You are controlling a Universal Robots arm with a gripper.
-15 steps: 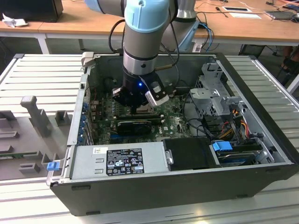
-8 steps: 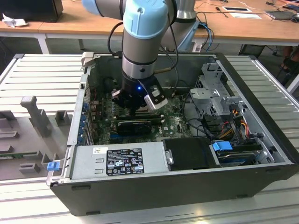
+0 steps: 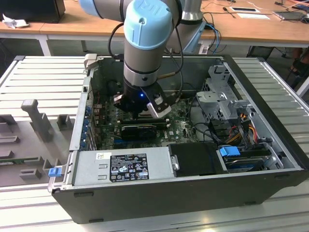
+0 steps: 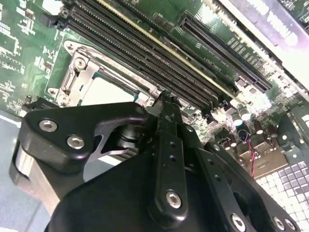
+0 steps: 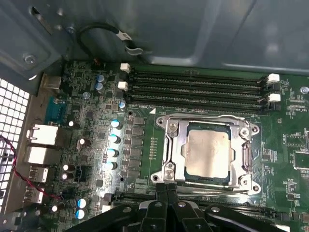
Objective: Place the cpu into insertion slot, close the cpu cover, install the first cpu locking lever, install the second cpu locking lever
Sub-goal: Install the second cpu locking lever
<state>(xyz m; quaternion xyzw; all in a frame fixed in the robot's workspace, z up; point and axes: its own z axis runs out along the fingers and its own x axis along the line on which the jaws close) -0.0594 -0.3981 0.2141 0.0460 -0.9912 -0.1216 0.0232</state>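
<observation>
1. We see the cpu [image 5: 206, 153] lying flat, metal top facing up, seated in the insertion slot [image 5: 179, 126] on the green motherboard [image 5: 140, 140].
2. The cpu cover [image 5: 243, 159] lies closed around the chip, its edges parallel to the memory slots [image 5: 198, 87].
3. The gripper [image 5: 166, 189] hovers just beside the socket's near edge, fingers [image 5: 161, 192] pressed together, grasping nothing.
</observation>
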